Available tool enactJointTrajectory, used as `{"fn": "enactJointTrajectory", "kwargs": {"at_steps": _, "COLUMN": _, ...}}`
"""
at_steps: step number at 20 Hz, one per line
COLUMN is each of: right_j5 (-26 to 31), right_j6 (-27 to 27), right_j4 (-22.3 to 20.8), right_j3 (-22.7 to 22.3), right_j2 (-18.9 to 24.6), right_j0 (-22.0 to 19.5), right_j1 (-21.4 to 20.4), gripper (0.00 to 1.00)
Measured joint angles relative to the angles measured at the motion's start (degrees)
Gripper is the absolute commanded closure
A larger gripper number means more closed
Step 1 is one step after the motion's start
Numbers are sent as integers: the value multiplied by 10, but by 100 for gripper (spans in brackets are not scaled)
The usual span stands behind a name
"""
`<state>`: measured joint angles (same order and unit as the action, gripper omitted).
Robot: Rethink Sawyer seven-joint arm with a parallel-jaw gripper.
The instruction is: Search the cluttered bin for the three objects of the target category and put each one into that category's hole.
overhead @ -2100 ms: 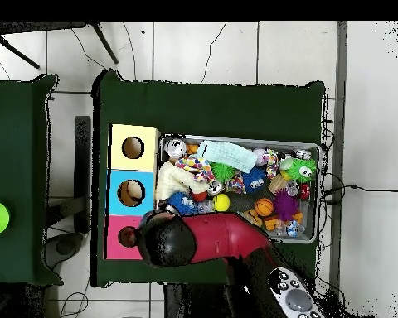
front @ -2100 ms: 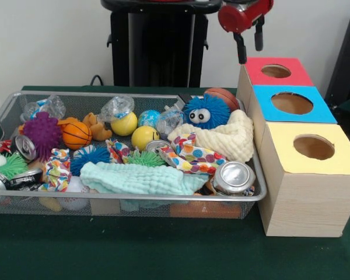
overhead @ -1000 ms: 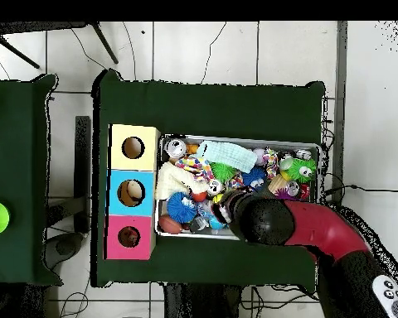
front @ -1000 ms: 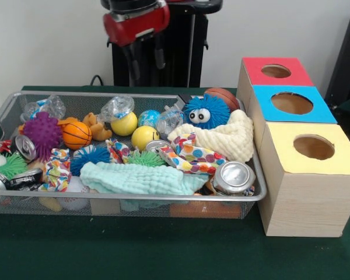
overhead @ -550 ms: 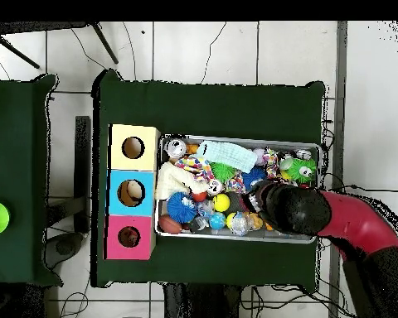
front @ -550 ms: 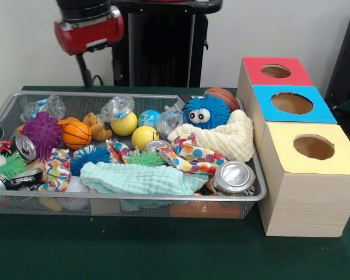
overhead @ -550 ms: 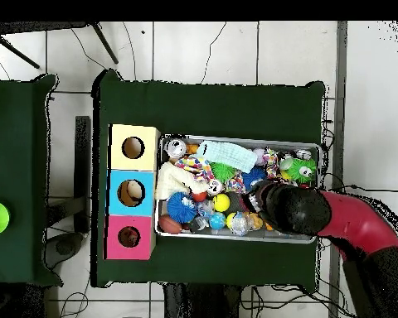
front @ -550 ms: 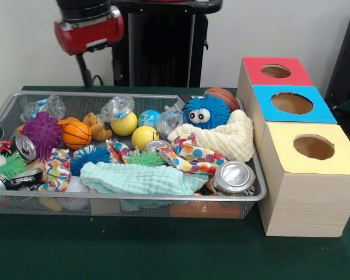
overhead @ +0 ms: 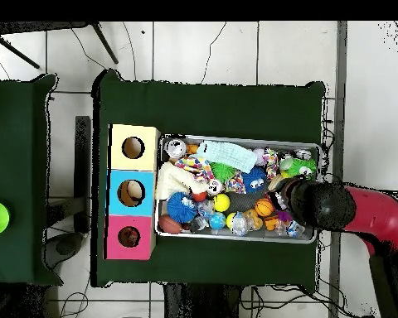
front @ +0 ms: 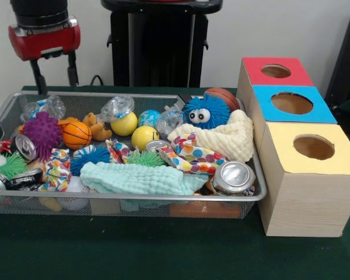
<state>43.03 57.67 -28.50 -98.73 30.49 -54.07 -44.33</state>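
The silver wire-mesh bin [front: 134, 199] is full of toys, cans and cloths; it also shows in the overhead view [overhead: 235, 140]. A tan bear-like soft toy [front: 95, 126] lies at the bin's back left, next to the orange toy basketball [front: 76, 135]. No tiger-striped toy shows. Something orange [front: 201, 209] shows through the front mesh under a can; I cannot tell what it is. My gripper [front: 56, 76] hangs open and empty above the bin's far left corner. In the overhead view my arm's wrist [overhead: 318, 205] hides it. The red-ringed hole [front: 276, 71] is at the back right, and at the lower left in the overhead view [overhead: 129, 237].
The blue-ringed hole [front: 291, 103] and the yellow-ringed hole [front: 314, 147] lie nearer the camera than the red one. A blue fuzzy ball with googly eyes [front: 205, 112], a purple spiky ball [front: 41, 133], a can [front: 234, 177] and a mint cloth [front: 137, 178] fill the bin.
My gripper has swung from beside the red box across the back of the bin to above its far left corner, open and empty throughout. Nothing in the bin has moved.
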Motion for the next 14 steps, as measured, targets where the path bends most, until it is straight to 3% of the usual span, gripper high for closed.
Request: {"fn": "enactJointTrajectory", "kwargs": {"at_steps": 14, "right_j5": 0, "right_j6": 0, "right_j4": -84, "right_j3": 9, "right_j2": 0, "right_j0": -14, "right_j1": 48, "gripper": 0}}
